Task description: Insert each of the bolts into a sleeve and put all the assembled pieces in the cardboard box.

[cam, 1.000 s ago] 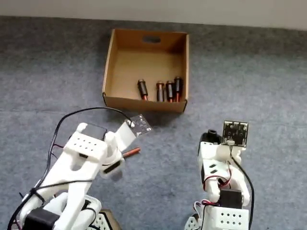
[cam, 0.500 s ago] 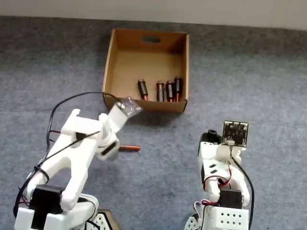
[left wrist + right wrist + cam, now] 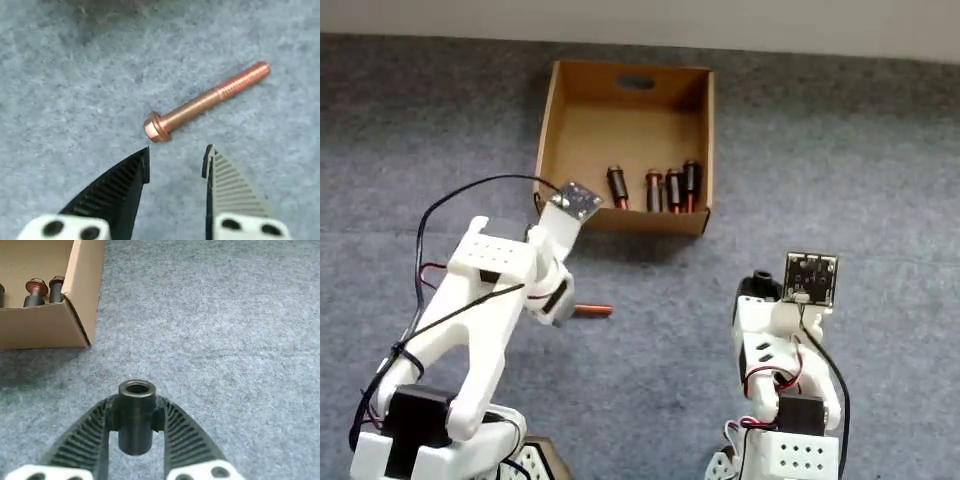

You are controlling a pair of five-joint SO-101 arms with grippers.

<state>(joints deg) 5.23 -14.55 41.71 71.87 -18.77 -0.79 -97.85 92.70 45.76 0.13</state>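
A copper bolt lies flat on the grey carpet, also seen as the copper bolt beside the left arm. My left gripper is open just above the carpet, its fingertips close to the bolt's head without touching it. My right gripper is shut on a black sleeve, held upright with its hole facing up; the same black sleeve shows at the right arm's tip. The cardboard box stands at the back and holds several assembled pieces.
Grey carpet covers the whole table. One corner of the cardboard box lies a short way beyond the right gripper. Open carpet lies between the two arms and to the right of the box.
The left arm has moved its gripper forward and turned it. The bolt lies more level than a second ago. The right arm has kept still with the sleeve.
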